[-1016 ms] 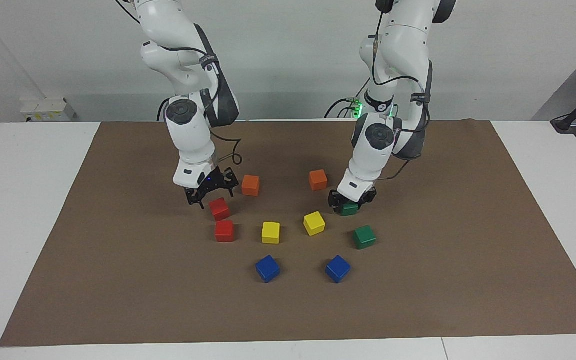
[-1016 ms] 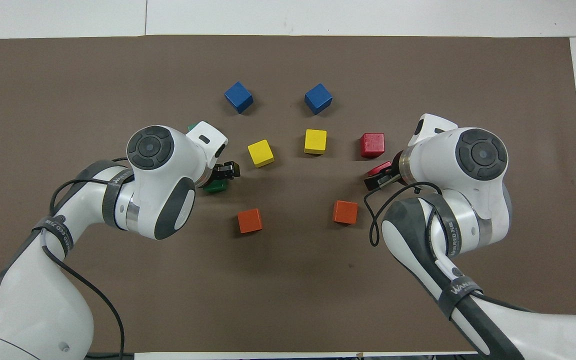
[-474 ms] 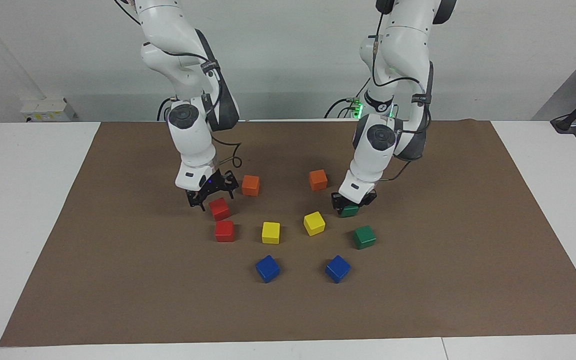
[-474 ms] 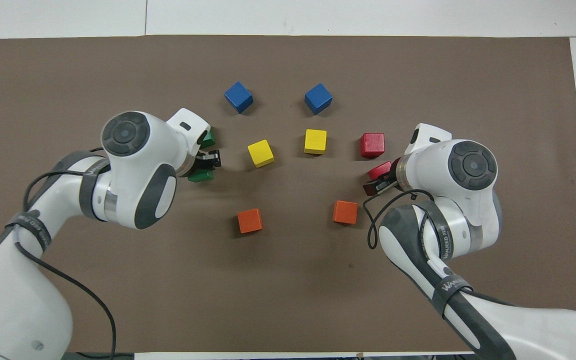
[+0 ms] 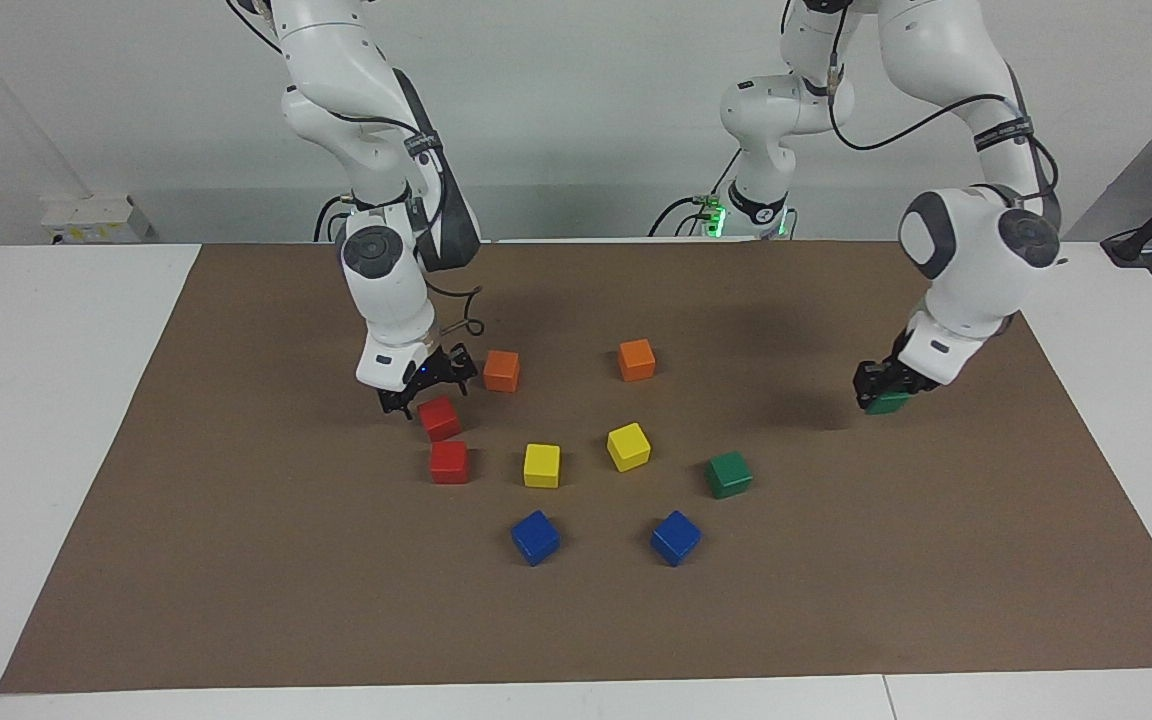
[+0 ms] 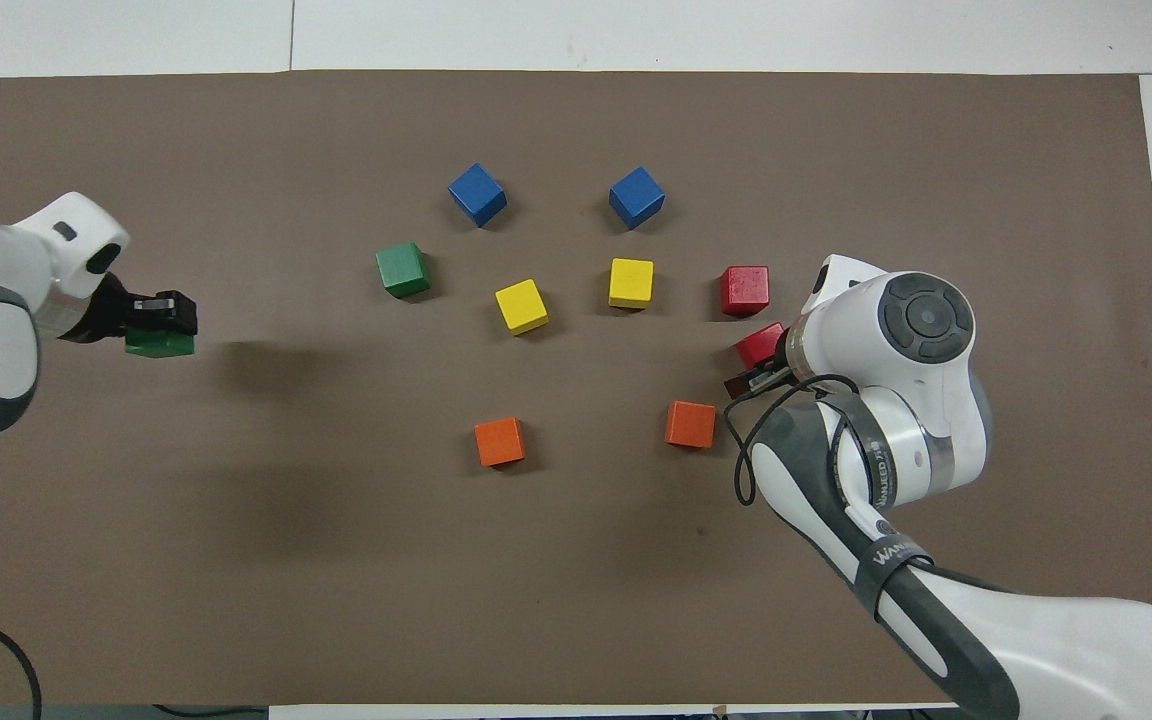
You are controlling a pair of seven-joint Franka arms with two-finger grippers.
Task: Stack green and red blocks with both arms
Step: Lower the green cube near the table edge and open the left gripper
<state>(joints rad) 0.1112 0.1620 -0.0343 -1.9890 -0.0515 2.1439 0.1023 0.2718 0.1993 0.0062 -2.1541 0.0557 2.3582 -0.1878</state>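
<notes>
My left gripper (image 5: 884,390) is shut on a dark green block (image 5: 889,403) and holds it well above the mat toward the left arm's end of the table; both also show in the overhead view, gripper (image 6: 164,318) and block (image 6: 158,346). The other green block (image 5: 729,474) sits on the mat beside the yellow cubes. My right gripper (image 5: 424,392) is open, low over a tilted red block (image 5: 439,418), fingers spread to either side of it. The second red block (image 5: 449,462) lies just farther from the robots than the tilted one.
Two orange cubes (image 5: 501,370) (image 5: 636,359) lie nearest the robots, two yellow cubes (image 5: 541,465) (image 5: 628,446) in the middle and two blue cubes (image 5: 535,537) (image 5: 676,537) farthest. All rest on a brown mat (image 5: 236,560).
My left arm has swung the green block away from the cluster toward its own end of the table. My right gripper has stayed over the tilted red block.
</notes>
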